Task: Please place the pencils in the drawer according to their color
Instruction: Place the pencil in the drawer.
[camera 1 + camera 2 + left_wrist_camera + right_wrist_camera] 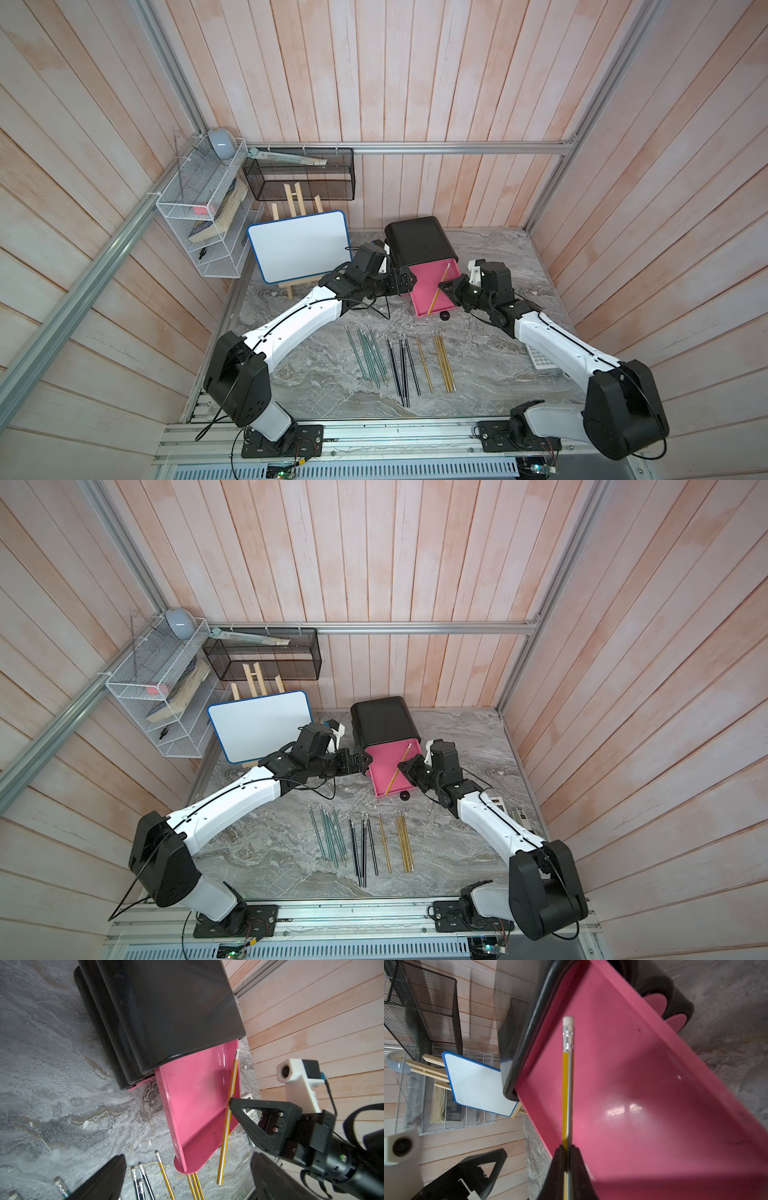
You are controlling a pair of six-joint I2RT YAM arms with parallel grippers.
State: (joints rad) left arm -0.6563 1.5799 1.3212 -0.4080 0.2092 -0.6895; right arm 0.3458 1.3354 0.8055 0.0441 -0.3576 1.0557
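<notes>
Whiteboard (298, 245) on a wooden easel (291, 201), white wire rack (195, 195), black mesh basket (299, 183), calculator (540, 361) on marble tabletop (316, 374)

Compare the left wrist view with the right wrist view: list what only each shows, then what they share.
Only the left wrist view: the loose pencils lying out on the table, and a calculator behind the right tool, which it shows from the side.
Only the right wrist view: the whiteboard, black mesh basket and white wire shelf.
Both: the marble table, the black cabinet, its open pink drawer, and the yellow pencil pinched in the shut right tool.
</notes>
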